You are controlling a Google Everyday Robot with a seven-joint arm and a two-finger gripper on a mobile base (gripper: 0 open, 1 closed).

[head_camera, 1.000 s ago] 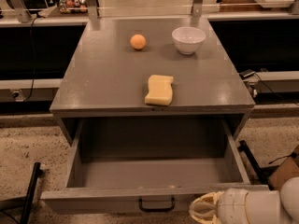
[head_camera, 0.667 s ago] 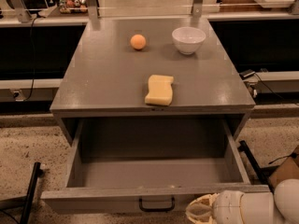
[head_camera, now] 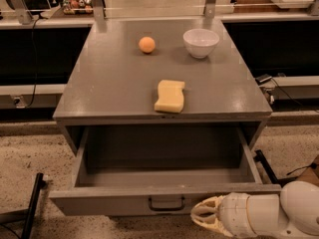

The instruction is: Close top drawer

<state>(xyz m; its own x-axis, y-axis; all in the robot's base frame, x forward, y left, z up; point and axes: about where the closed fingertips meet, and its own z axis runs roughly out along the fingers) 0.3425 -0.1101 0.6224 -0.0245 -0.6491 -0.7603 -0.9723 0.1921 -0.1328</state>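
Since the earlier frame the gripper (head_camera: 205, 217) is creeping slightly left at the bottom right, just beside the front of the top drawer (head_camera: 109, 202); whether its jaws are wide or narrow I cannot tell. Closing is already beginning, I think: the top drawer is standing pulled far out under the table (head_camera: 109, 83) in the lower middle, grey, deep and empty, so most of the push is remaining.
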